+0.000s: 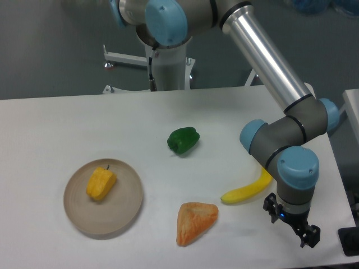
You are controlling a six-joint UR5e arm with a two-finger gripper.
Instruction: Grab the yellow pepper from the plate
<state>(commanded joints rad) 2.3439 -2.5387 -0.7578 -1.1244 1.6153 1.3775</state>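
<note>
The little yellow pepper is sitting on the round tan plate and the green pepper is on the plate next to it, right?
Not quite. The small blocky yellow pepper does sit on the round beige-tan plate, but the shiny green pepper lies on the white table, apart from the plate. The camera view shows this.

One fixed view (high, frontal) looks down across the table (67,120).

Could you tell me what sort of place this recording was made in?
Most likely a robotics lab set up for pick-and-place trials: a robot arm is mounted at a plain white table, and toy foods lie spread out on it, among them a yellow pepper on a plate and a banana.
</note>
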